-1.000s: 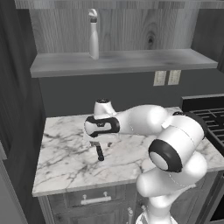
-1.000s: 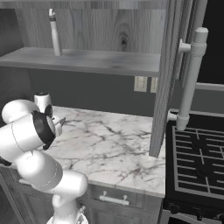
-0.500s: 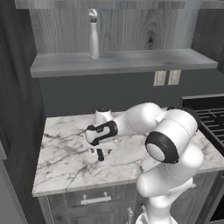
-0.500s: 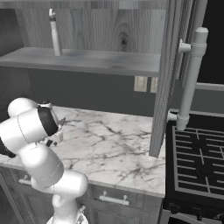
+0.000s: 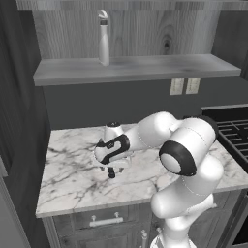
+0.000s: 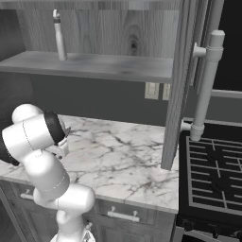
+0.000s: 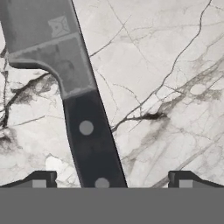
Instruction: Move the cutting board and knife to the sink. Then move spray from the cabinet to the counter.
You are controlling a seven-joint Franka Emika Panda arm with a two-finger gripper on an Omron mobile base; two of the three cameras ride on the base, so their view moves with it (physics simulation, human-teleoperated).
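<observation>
your tool [image 5: 112, 170] has dropped right down over the last second and now sits spread wide just above the worktop [image 5: 72, 179], fingertips either side of the knife [image 7: 76, 109] handle. looks ready to close and grab it.

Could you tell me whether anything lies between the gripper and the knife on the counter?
Nothing visible does. In the hand view the knife lies flat on the bare marble counter, its black handle running down between the two fingertips of the open gripper, a little nearer the left one. The marble around it is bare.
</observation>
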